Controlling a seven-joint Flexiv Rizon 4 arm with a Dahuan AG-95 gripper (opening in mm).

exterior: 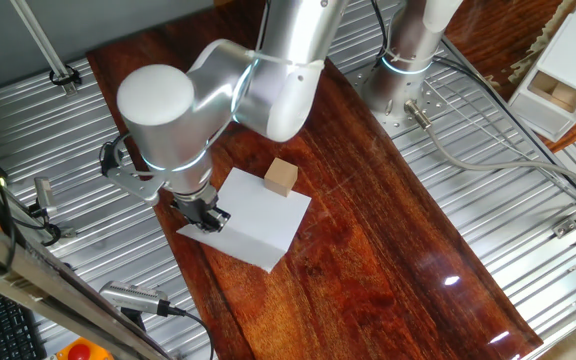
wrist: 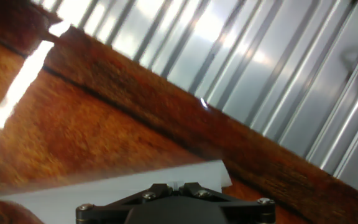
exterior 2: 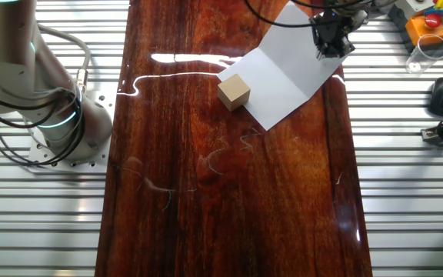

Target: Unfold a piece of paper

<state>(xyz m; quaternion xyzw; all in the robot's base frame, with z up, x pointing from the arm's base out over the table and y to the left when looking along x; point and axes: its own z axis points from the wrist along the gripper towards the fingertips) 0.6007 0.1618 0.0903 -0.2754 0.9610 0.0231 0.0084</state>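
Paper (exterior 2: pixel 287 71) lay nearly opened on worktop (exterior 2: pixel 229 200), crease visible, block (exterior 2: pixel 234 91) weighting one half. Pincer (exterior 2: pixel 331 48) pinched far edge; flattening and release remained.

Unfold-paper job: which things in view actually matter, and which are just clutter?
Job:
- piece of paper, white sheet, creased across the middle
- hand, at the sheet's edge
- wooden block, resting on one corner of the sheet

Lying about:
- white box off the wooden board
- clear cup
- orange button box
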